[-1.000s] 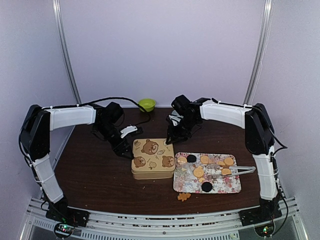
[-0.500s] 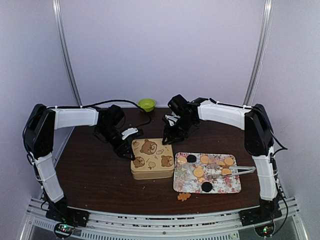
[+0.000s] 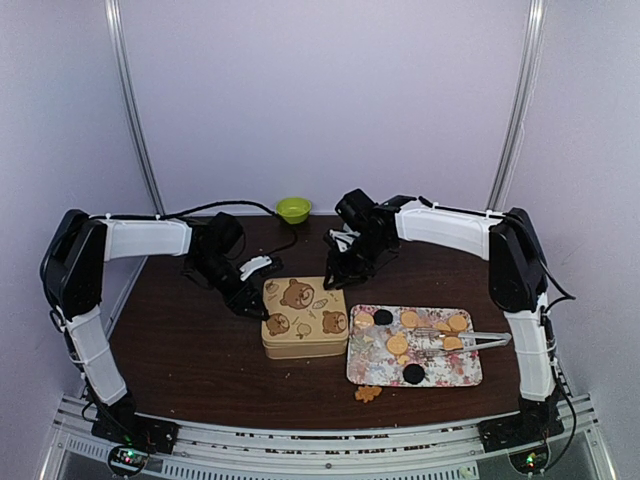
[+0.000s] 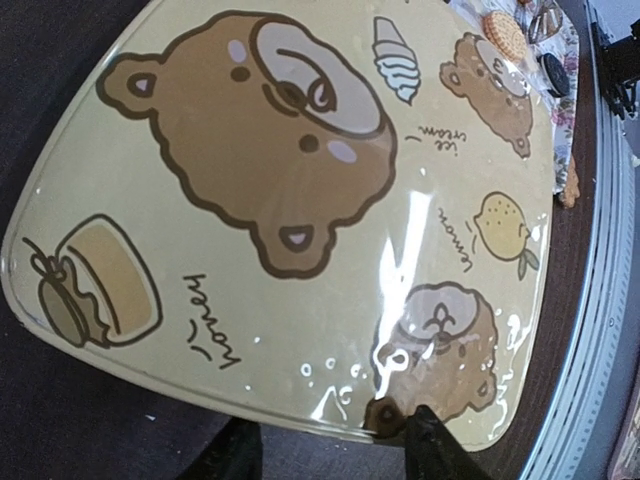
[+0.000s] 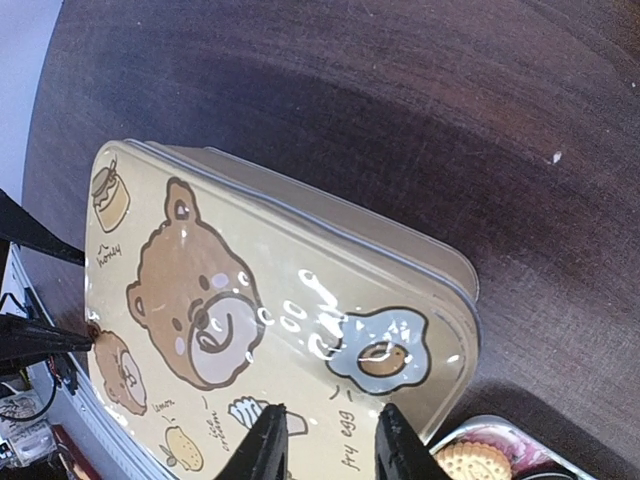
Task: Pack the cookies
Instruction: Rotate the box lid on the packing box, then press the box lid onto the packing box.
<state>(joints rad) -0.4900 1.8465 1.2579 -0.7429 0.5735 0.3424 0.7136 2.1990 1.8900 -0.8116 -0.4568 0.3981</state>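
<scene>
Cookies [image 3: 398,344] sit lower right on the floral tray [image 3: 465,375]. At left, the left gripper [image 4: 335,450] stoops low at the left edge of the bear tin [image 3: 305,318], jaws apart, holding nothing. Right gripper [image 5: 328,445] tips over its upper-right corner, jaws slightly parted, empty. The lid hides the tin's inside.

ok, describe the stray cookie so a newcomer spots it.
On the dark table, find the floral tray right of the bear tin. Just past the tray's near left corner lies an orange cookie, the only one on bare wood.
</scene>
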